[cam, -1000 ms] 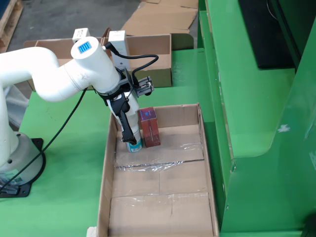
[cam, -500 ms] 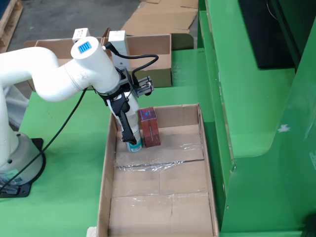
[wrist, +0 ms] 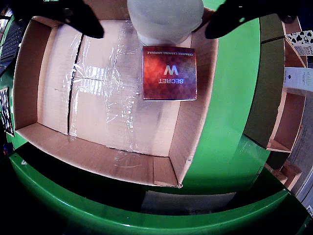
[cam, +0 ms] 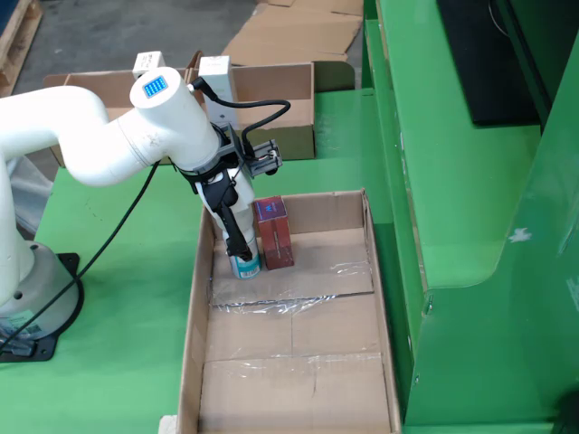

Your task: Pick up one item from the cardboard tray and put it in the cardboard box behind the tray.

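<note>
A teal can with a white top (cam: 246, 268) stands in the far left corner of the cardboard tray (cam: 298, 380). A dark red box (cam: 273, 233) stands right beside the can. My gripper (cam: 242, 253) points straight down with its black fingers astride the can and is not yet shut on it. In the wrist view the can's white top (wrist: 165, 19) fills the top centre between the two fingers (wrist: 88, 22), and the gripper (wrist: 154, 34) hides the can's body. The red box (wrist: 169, 73), marked SECRET, lies just below it in the tray (wrist: 98, 164).
The cardboard box (cam: 289, 140) behind the tray holds two white cartons (cam: 215, 68). A tall green structure (cam: 452, 181) runs along the tray's right side. My arm's base (cam: 36, 298) and a black cable sit left of the tray. Flattened cardboard lies farther back.
Only the gripper's fingers have shifted very slightly in the last half second. Before that nothing moved.
</note>
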Action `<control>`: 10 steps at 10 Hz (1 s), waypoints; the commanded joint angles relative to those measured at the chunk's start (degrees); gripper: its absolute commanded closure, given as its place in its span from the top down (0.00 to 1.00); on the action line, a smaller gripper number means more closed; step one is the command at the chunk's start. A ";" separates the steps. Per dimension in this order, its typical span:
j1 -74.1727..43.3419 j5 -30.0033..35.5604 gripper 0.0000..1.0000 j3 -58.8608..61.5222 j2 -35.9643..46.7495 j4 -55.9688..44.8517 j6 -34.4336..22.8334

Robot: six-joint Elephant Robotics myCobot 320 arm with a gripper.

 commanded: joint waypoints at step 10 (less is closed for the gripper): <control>0.16 -0.22 0.00 1.92 1.14 0.58 -0.30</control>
